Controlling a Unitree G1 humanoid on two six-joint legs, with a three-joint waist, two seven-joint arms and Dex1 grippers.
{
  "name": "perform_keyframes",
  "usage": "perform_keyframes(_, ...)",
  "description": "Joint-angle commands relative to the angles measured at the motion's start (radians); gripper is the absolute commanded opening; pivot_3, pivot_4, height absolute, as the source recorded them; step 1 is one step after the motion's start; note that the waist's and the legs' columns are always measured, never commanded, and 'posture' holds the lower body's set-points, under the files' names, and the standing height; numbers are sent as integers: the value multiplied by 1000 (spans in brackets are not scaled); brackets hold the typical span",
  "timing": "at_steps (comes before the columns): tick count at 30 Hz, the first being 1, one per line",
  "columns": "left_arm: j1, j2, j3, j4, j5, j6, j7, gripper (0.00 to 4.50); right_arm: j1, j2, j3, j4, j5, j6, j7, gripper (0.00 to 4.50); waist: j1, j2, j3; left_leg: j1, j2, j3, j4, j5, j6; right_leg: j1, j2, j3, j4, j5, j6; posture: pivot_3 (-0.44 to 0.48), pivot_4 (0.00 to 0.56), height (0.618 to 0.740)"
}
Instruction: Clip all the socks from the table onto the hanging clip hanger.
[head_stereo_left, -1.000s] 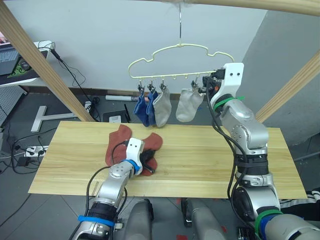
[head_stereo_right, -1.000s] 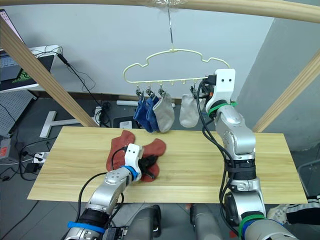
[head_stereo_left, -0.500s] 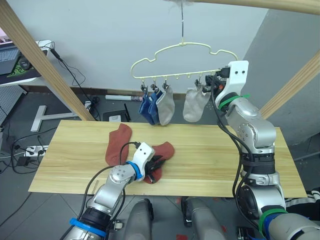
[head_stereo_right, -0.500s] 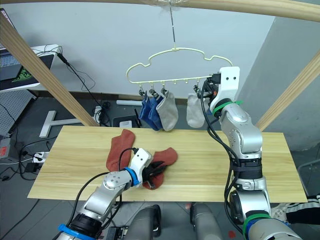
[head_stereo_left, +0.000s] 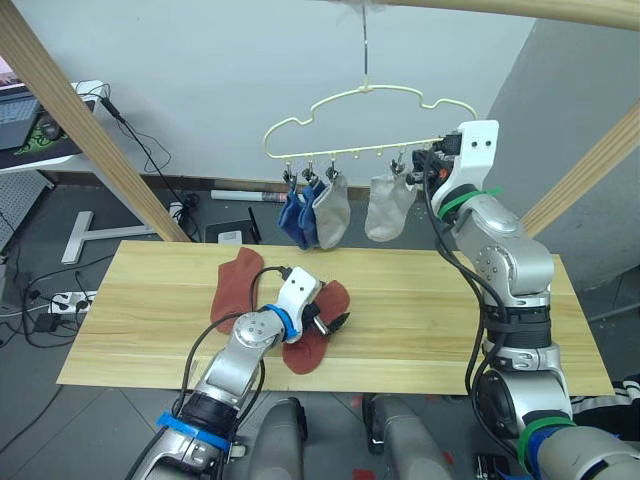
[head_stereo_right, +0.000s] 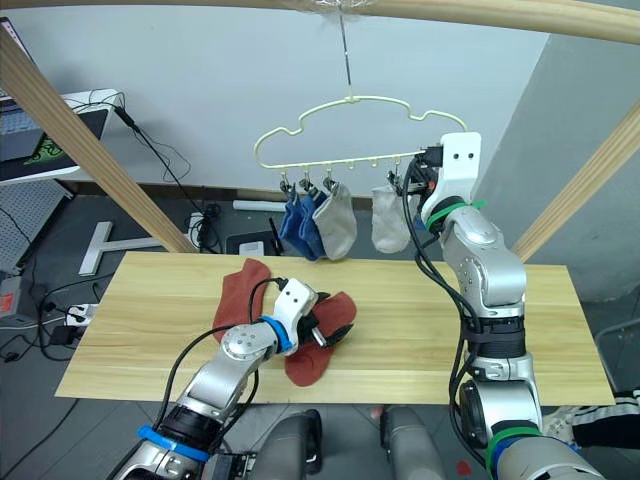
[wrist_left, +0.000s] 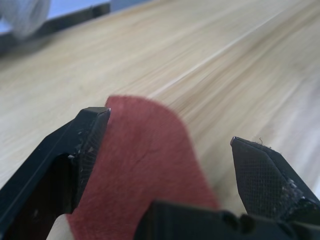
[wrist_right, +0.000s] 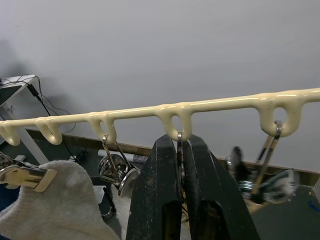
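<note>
- Tabletop (head_stereo_left: 480, 330) lies long and pale, with broad bare wood on the robot's right half and a bare strip on its far left; the near edge runs just below the lower red sock.
- Two rust-red socks lie left of the middle: one red sock (head_stereo_left: 236, 288) flat toward the far edge, the other red sock (head_stereo_left: 312, 345) just beside it, reaching toward the near edge.
- Left pincer (wrist_left: 170, 145) sits over that nearer sock with its fingers (wrist_left: 87, 145) spread, the red cloth lying between them in the left wrist view; whether they touch the cloth I cannot tell.
- Hanger (head_stereo_left: 360, 97) hangs by its hook above the far edge, between two slanted wooden poles (head_stereo_left: 85, 140).
- Two blue socks (head_stereo_left: 296, 214) and a grey sock (head_stereo_left: 330, 212) hang close together from the left clips; a second grey sock (head_stereo_left: 384, 207) hangs apart, nearer the right arm.
- Right pincer (wrist_right: 181, 150) is pressed together on a metal clip (wrist_right: 179, 145) under the hanger's bar, near the right end.
- Against half a second ago, the left pincer has moved farther from the near edge and more over the sock; the hanger, hung socks and right arm are nearly unchanged.
</note>
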Motion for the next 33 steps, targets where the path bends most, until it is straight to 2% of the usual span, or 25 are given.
perform_keyframes(1,-26,-15,6,55,31,-6,52,4461,-2,-16,-27,-11,-3,4,-18,0,0,0,0,0,0,0,0,0,0,0,0,0,0,0,0,-98,286,740)
perform_keyframes(4,-44,-45,43,94,-15,75,46,4461,1,-15,-30,-15,1,10,-22,0,1,0,0,0,0,-1,0,0,0,0,0,-1,0,0,0,-98,286,740)
perform_keyframes(10,-58,-43,30,156,-12,74,12,4461,-1,-12,-36,-12,7,15,-33,0,0,0,0,0,0,-1,0,0,0,1,0,-1,0,0,0,-106,290,740)
perform_keyframes(13,-46,-46,23,157,-21,78,-15,3925,3,-14,-39,-18,9,21,-36,0,0,0,0,1,0,-1,0,0,0,2,0,-1,0,0,0,-106,290,740)
perform_keyframes(24,-17,-42,21,133,-21,42,-33,693,0,-21,-50,-14,11,29,-35,0,0,0,0,1,0,-1,1,0,0,3,0,-1,0,0,0,-114,293,740)
perform_keyframes(26,-18,-71,46,99,-68,6,-41,127,-11,-23,-54,-10,20,39,-28,0,0,0,0,1,0,-1,1,0,0,3,0,-1,0,0,0,-114,293,740)
perform_keyframes(30,-33,-130,87,30,-142,6,-42,26,-50,-22,-90,5,74,96,-28,0,0,0,0,1,0,-1,1,0,0,2,0,-1,-1,0,0,-112,293,740)
perform_keyframes(33,-52,-160,94,-30,-176,13,-47,26,-104,-10,-167,25,150,193,-57,0,0,0,0,0,0,-1,1,0,0,2,0,-1,-1,0,0,-112,293,740)
